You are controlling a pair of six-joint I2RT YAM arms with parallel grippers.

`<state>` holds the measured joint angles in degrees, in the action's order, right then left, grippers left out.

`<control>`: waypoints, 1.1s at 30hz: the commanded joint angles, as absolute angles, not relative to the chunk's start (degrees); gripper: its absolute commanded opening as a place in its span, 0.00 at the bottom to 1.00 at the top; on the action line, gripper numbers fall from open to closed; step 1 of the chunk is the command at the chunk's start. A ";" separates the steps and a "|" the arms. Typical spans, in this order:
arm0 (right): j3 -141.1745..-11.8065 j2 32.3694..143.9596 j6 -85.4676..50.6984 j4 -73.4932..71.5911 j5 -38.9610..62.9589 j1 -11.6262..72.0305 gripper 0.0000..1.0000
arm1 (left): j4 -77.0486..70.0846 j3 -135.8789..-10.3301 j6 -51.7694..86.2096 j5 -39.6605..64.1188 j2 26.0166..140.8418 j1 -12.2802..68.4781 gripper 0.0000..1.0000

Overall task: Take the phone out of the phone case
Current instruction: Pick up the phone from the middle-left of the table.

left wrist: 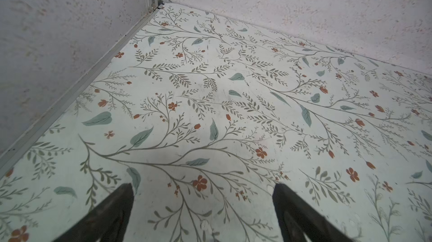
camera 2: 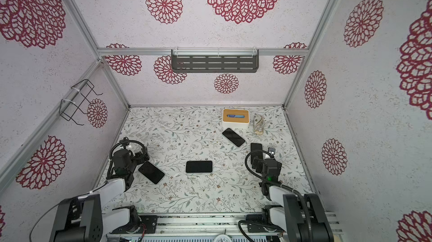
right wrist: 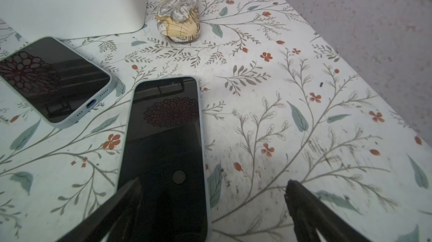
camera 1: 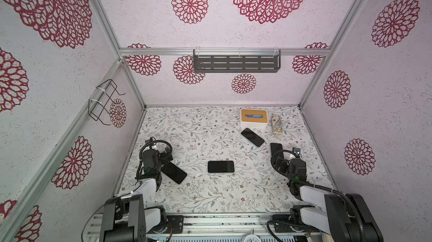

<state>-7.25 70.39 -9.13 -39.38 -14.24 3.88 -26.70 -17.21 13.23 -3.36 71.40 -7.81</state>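
in a top view: right gripper (camera 1: 281,162) sits right of centre, cased phone (camera 1: 275,147) just above it | left wrist: our left gripper (left wrist: 202,188) gapes wide over bare table (left wrist: 233,84) | right wrist: we see jaws wide, empty; phone's long axis runs up from lower centre, below one finger (right wrist: 126,201)

Four phones (camera 1: 221,166) (camera 1: 252,137) (camera 1: 175,173) (camera 1: 275,147), one white box (camera 1: 253,124) and one patterned pouch (camera 1: 277,124) lie on the worktop (camera 1: 198,196). One slotted shelf (camera 1: 236,63) and one wire rack (camera 1: 102,103) hang above.

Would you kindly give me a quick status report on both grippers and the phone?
Left gripper open, over floral table. Right gripper open, empty. Black-screened phone in pale case flat beneath it. Second cased phone close alongside.
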 commanded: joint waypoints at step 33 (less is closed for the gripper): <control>-12.88 87.94 -1.87 -72.42 -20.12 3.15 0.99 | -51.19 -23.96 7.10 -4.87 89.17 -8.29 0.97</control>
<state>-12.51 88.09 -2.92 -67.35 -18.48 3.27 -49.08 -23.18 8.08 -4.62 88.55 -8.03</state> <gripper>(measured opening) 0.989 0.972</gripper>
